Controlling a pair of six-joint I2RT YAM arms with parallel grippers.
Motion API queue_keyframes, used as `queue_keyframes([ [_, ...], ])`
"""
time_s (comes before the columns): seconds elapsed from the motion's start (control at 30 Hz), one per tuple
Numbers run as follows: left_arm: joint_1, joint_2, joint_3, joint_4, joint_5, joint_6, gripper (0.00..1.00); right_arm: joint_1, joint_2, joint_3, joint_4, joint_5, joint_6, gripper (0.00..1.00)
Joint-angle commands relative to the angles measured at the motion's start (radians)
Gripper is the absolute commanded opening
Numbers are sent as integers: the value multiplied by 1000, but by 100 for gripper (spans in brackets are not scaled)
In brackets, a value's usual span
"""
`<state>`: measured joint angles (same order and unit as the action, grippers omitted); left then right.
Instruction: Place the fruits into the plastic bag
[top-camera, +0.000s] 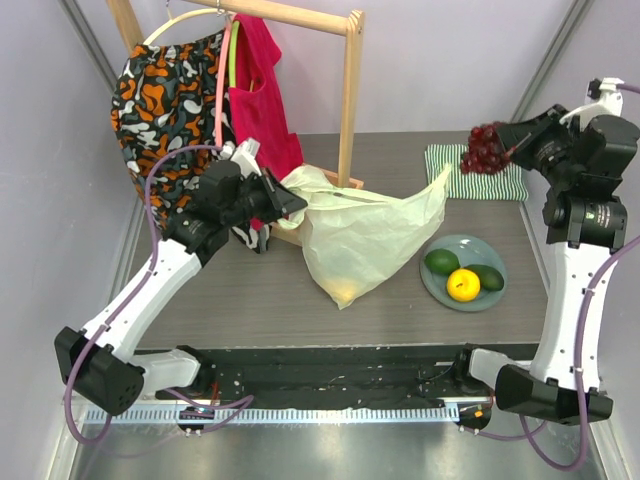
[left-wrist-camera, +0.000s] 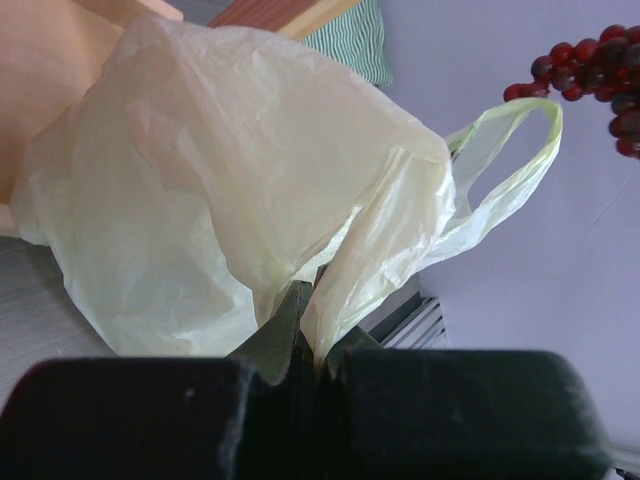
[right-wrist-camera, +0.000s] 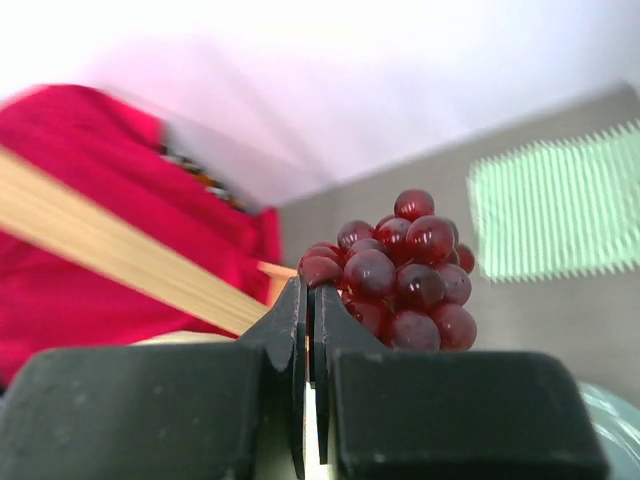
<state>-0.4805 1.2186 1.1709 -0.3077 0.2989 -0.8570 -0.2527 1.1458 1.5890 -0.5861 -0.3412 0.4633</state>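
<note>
My left gripper (top-camera: 297, 203) (left-wrist-camera: 310, 300) is shut on a fold of the pale-green plastic bag (top-camera: 360, 240) (left-wrist-camera: 230, 170), holding its left side up off the table. A yellow fruit (top-camera: 345, 290) shows dimly through the bag's bottom. A loop handle (left-wrist-camera: 510, 170) points toward the right arm. At the back right, my right gripper (top-camera: 508, 150) (right-wrist-camera: 310, 290) is shut on the dark red grape bunch (top-camera: 484, 148) (right-wrist-camera: 410, 270), which hangs in the air. Two green avocados (top-camera: 441, 262) (top-camera: 489, 278) and a yellow citrus (top-camera: 463, 284) lie on the grey plate (top-camera: 436, 285).
A green-and-white striped cloth (top-camera: 445, 172) lies under the grapes at the back right. Behind the bag stands a wooden rack (top-camera: 350, 100) with a red garment (top-camera: 262, 90) and an orange-patterned one (top-camera: 165, 90) hanging from it.
</note>
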Motion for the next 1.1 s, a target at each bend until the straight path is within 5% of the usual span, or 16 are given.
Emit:
queue_keyframes([
  [0.0, 11, 7, 85, 18, 14, 1, 0, 105, -11, 107, 178, -73, 66, 1],
  [0.63, 25, 48, 216, 4, 16, -20, 0, 685, 81, 155, 229, -67, 40, 1],
  [1.07, 31, 33, 220, -13, 6, -28, 0, 820, 150, 114, 282, -1, -5, 1],
])
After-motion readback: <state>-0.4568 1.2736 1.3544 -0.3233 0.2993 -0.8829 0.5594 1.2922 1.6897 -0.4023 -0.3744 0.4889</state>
